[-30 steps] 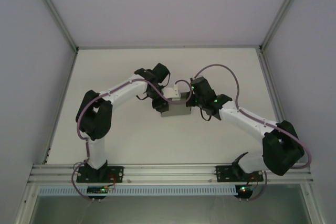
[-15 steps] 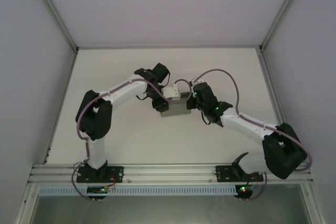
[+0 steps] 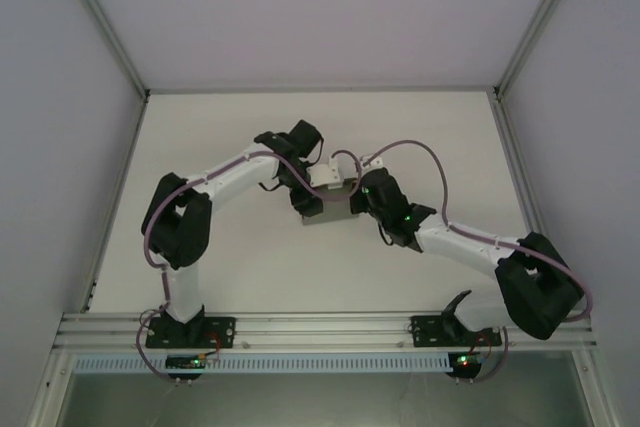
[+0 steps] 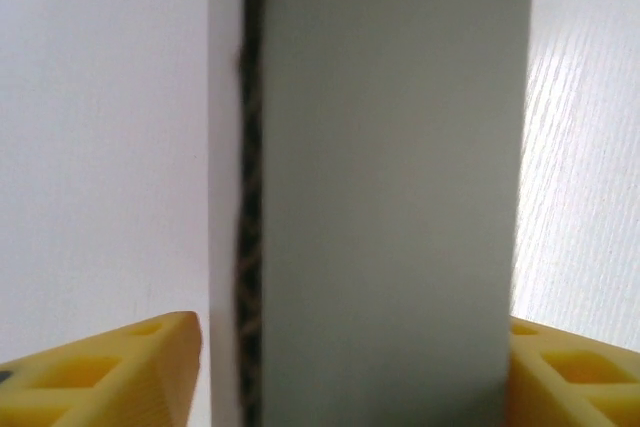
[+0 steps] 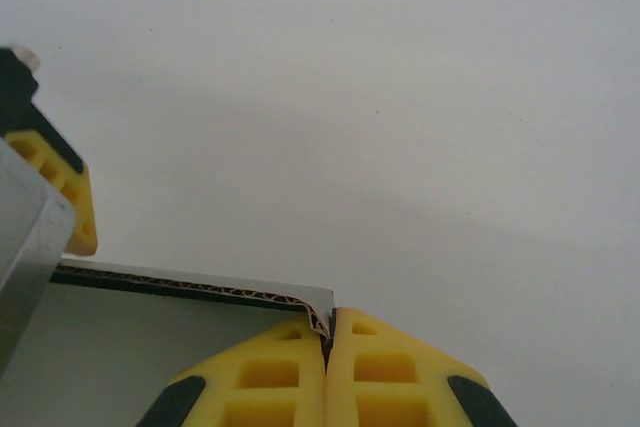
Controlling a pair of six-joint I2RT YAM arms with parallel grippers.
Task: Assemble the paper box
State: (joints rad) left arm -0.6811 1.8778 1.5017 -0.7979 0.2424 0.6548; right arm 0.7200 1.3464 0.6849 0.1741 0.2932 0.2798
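Right arm (image 3: 470, 242) has swung in toward the paper box (image 3: 330, 213) at mid-frame on the table (image 3: 230, 267); the right gripper (image 5: 327, 321) is clamped on a box corner, and the left gripper (image 4: 352, 347) has spread wide astride a wall, likely handing over the hold

Seen from above, the left arm (image 3: 230, 172) and right arm (image 3: 450, 237) cover most of the box (image 3: 330, 213). The grey strip at frame centre is too small to make out flaps. In the left wrist view its panel is blurred and cut off at the top and bottom. The left end effector (image 4: 355, 347) has its yellow fingers (image 4: 100, 372) clipped at the lower corners. In the right wrist view the bottom edge cuts the right end effector (image 5: 328, 322), and the box runs out at lower left.
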